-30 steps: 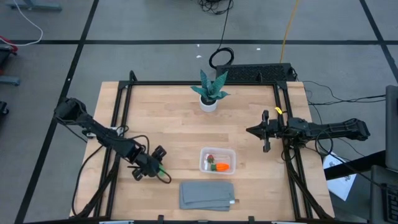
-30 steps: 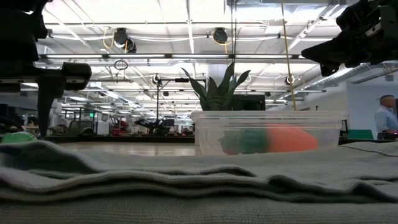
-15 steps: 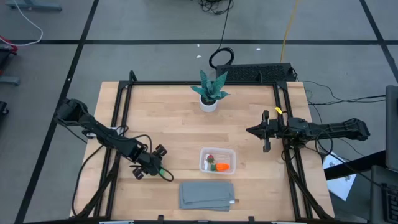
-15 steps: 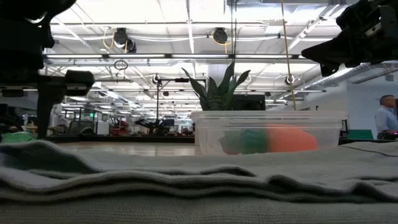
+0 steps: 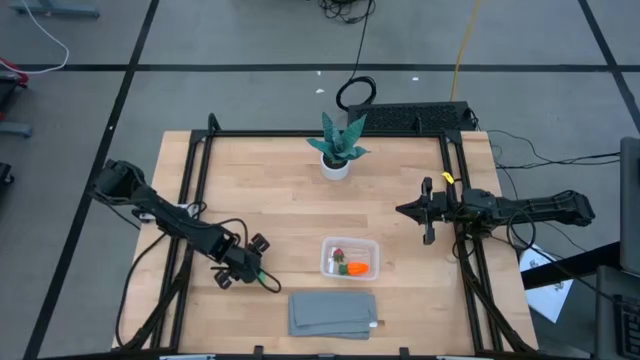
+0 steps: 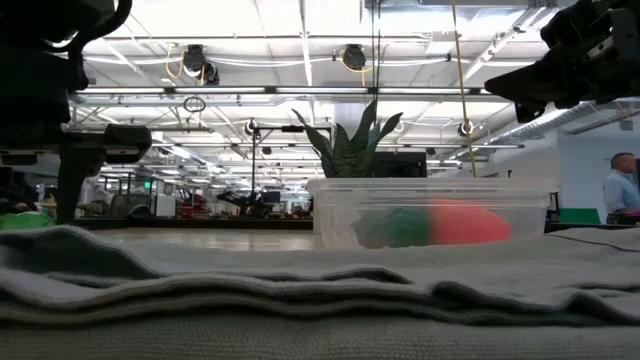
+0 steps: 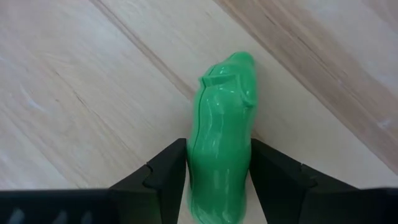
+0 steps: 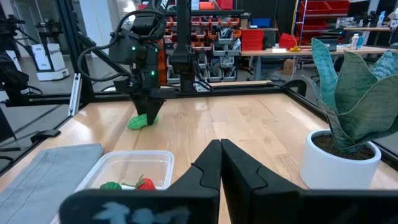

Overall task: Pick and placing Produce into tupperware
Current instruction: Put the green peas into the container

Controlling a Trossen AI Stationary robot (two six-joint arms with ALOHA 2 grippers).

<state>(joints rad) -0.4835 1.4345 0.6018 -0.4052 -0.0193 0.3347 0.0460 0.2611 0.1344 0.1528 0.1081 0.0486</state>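
The green elongated piece (image 7: 221,130) lies on the wooden table at the near left, and it also shows in the high view (image 5: 262,276). My left gripper (image 5: 250,272) comes down over it and is shut on it. The clear tupperware (image 5: 350,257) stands to its right on the table. It holds the orange carrot (image 5: 356,268) and the small red berry (image 5: 338,254). My right gripper (image 5: 426,222) is shut and empty, high above the table's right side. My left gripper pinches the green piece between its two fingers (image 7: 166,174), on its long sides (image 7: 200,155) at the end nearer the wrist. The fingers point almost straight down, one on each side of the piece. The piece's free end (image 7: 236,65) points away over the wood.
A folded grey cloth (image 5: 333,313) lies at the near edge, just in front of the tupperware. A teal plant in a white pot (image 5: 337,150) stands at the far middle. Black frame rails (image 5: 195,200) run along the table's sides. A person (image 6: 622,190) stands far off in the room.
My left gripper has gone down a little toward the table over the green piece. The tupperware and my right gripper have kept still.
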